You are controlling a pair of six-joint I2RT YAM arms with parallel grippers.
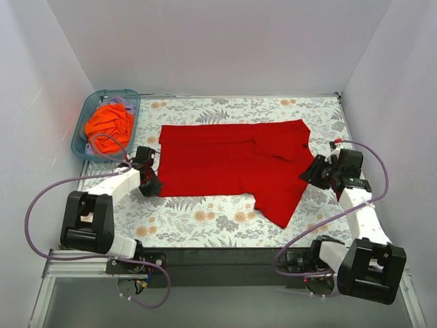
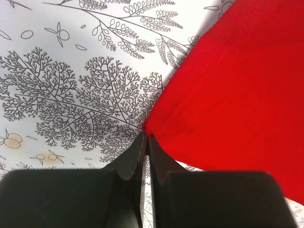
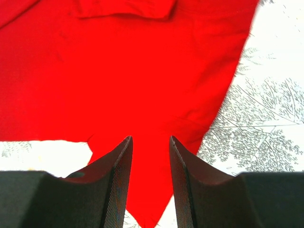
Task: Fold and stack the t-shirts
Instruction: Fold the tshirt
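The red t-shirt (image 1: 232,164) lies spread on the floral table, partly folded, with a flap reaching toward the near right. My left gripper (image 1: 153,184) sits at the shirt's near-left corner. In the left wrist view its jaws (image 2: 146,140) are closed, with the tip of the red cloth (image 2: 237,95) pinched between them. My right gripper (image 1: 308,171) is at the shirt's right edge. In the right wrist view it (image 3: 149,140) is open, with the red cloth (image 3: 142,71) lying below and between the fingers. The orange t-shirt (image 1: 109,121) is bunched in the bin.
The teal plastic bin (image 1: 134,97) stands at the back left corner. White walls enclose the table on the left, back and right. The floral tablecloth (image 1: 205,222) shows in front of the shirt, up to the black near edge.
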